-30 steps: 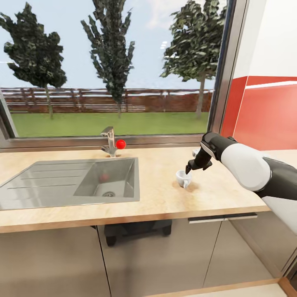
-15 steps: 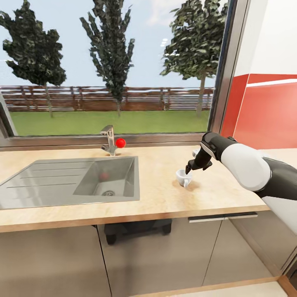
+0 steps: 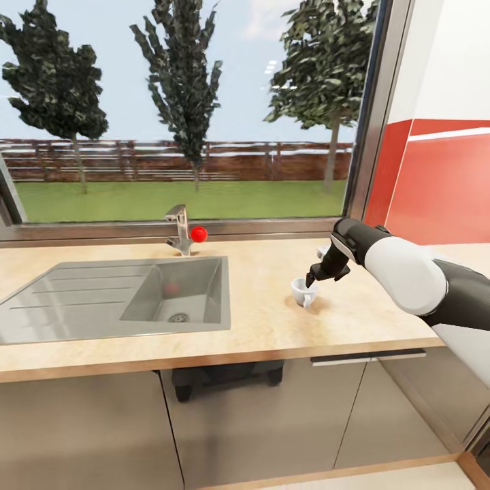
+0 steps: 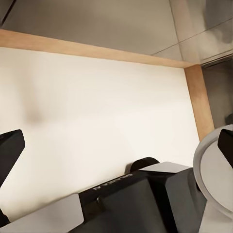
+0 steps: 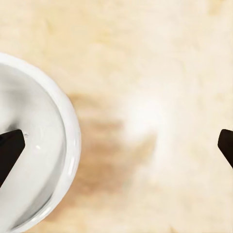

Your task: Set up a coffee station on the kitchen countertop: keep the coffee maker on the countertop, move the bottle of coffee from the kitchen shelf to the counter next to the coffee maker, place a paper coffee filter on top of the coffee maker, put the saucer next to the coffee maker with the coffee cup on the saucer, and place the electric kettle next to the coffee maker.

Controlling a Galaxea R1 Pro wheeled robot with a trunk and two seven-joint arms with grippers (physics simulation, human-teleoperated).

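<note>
Counter (image 3: 258,327): bare front strip, nothing w/ the cup.
Coffee cup (image 3: 303,291): upright on counter, right of sink (image 3: 116,299).
Right gripper (image 3: 312,279): over cup rim, jaws spread wide.
Left gripper: jaws spread.
Risk: off-centre close could tip cup.

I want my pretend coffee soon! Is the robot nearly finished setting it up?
Not nearly. Nothing looks set up yet. The right pincer hangs open over the small white coffee cup, one finger inside its rim, on the pale wooden countertop. Coffee maker, saucer, kettle, filter and bottle all remain.
</note>
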